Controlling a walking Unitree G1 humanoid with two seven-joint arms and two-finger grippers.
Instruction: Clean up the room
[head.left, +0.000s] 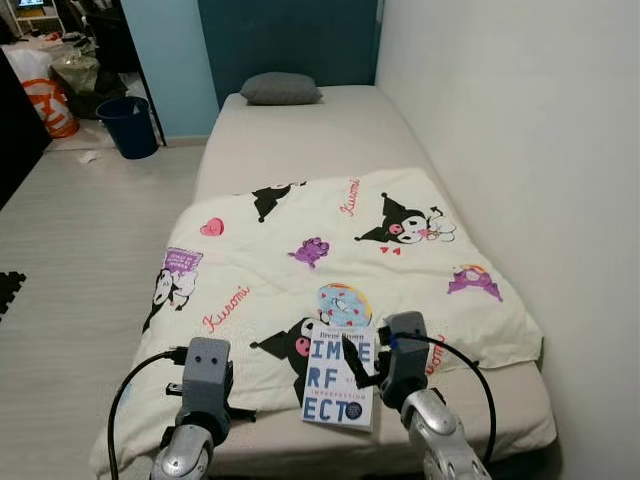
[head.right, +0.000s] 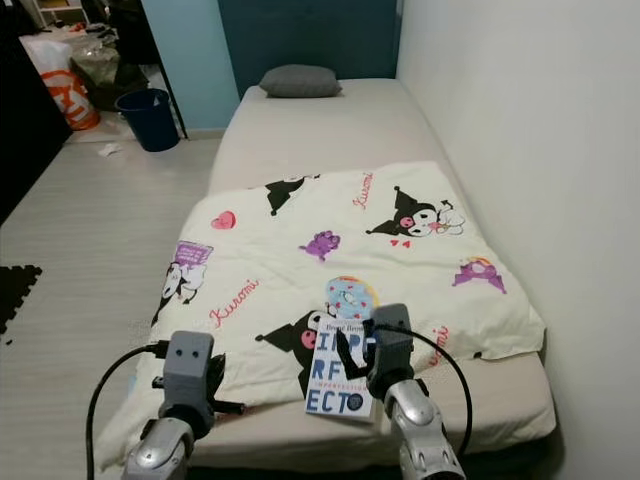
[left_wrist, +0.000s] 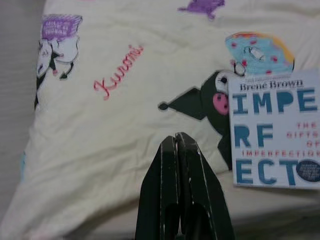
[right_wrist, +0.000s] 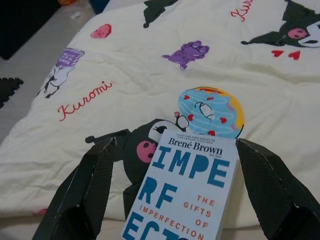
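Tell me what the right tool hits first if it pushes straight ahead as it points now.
Probably the blanket beyond the white paperback book with blue lettering: the book lies below the open right tool fingers, on the cream cartoon-print blanket.

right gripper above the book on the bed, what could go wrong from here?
1. The right gripper is open with its fingers in the air above the book, which lies flat on the soft Kuromi blanket; closing on the book may pinch fabric along with it.
2. The book sits near the bed's foot edge, so a nudge could slide it off.
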